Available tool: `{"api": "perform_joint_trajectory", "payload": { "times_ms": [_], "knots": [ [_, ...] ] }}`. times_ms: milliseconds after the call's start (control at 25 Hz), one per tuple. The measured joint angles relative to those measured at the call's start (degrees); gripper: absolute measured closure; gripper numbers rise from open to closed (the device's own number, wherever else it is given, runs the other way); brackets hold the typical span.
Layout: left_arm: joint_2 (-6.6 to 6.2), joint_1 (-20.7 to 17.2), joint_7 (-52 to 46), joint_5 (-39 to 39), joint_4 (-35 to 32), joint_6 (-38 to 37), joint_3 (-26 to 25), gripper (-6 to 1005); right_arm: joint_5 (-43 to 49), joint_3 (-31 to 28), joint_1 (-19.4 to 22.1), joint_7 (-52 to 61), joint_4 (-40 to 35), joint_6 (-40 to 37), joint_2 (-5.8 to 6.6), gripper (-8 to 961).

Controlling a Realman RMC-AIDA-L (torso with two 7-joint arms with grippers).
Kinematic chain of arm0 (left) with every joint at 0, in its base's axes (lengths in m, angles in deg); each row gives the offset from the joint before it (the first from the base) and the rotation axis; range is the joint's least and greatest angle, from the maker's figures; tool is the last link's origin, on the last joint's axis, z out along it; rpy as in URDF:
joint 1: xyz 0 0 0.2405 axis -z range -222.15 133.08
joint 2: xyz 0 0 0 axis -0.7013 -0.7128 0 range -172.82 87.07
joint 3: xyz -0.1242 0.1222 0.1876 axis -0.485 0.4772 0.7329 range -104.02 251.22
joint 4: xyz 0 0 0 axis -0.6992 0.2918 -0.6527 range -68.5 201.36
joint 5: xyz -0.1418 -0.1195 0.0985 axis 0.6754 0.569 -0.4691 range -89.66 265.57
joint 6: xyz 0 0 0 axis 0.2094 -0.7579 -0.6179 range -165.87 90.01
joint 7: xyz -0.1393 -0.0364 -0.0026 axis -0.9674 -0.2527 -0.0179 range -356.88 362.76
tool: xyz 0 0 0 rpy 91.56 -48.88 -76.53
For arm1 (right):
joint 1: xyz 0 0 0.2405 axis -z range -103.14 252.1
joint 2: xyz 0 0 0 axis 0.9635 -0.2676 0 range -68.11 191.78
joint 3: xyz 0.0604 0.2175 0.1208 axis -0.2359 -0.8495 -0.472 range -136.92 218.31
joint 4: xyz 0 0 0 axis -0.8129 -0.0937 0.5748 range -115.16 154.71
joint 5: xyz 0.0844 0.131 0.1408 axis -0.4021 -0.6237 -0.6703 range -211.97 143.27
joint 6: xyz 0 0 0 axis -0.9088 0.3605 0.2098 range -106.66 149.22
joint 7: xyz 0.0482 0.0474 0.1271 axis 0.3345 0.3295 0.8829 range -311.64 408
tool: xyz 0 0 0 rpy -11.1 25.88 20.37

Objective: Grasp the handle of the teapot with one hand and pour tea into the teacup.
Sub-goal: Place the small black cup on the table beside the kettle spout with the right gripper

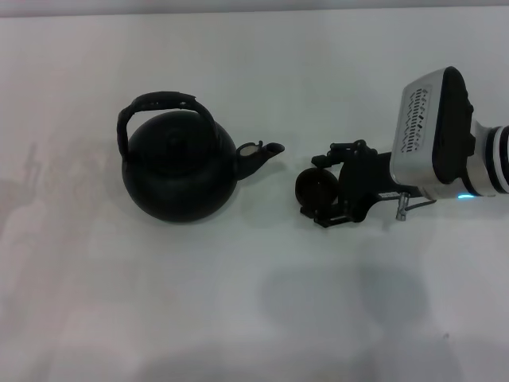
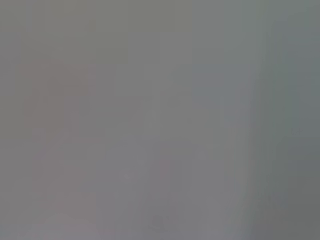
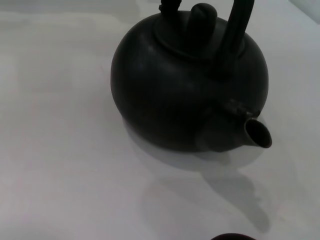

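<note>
One teapot [image 1: 179, 167] upright, spout toward teacup [image 1: 316, 186] (right).

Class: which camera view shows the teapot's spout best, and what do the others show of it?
The right wrist view: the spout is close, its open mouth plainly visible. The head view shows the spout small, pointing toward the cup. The left wrist view shows none of it.

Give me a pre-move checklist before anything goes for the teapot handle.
1. Round matte black teapot upright on the white table: ok.
2. Thick arched black handle free, nothing gripping it: ok.
3. Spout facing the tiny dark round teacup: ok.
4. Teacup clear of the right pincer: not ok, the pincer is at it.
5. Right pincer's opening: wide.
6. Left pincer's position: cannot tell, not in view.
</note>
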Motion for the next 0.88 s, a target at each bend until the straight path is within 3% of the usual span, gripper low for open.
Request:
{"api": "perform_joint_trajectory", "payload": {
  "times_ms": [360, 880],
  "knots": [
    [-0.06, 0.0, 0.1, 0.0, 0.0, 0.0, 0.0, 427, -0.8, -3.9, -0.4, 0.2, 0.1, 3.8, 0.09, 101],
    [-0.06, -0.5, 0.1, 0.0, 0.0, -0.8, 3.7, 425, -0.8, -18.1, 0.4, -1.2, 1.2, 14.4, 0.15, 98]
  ]
}}
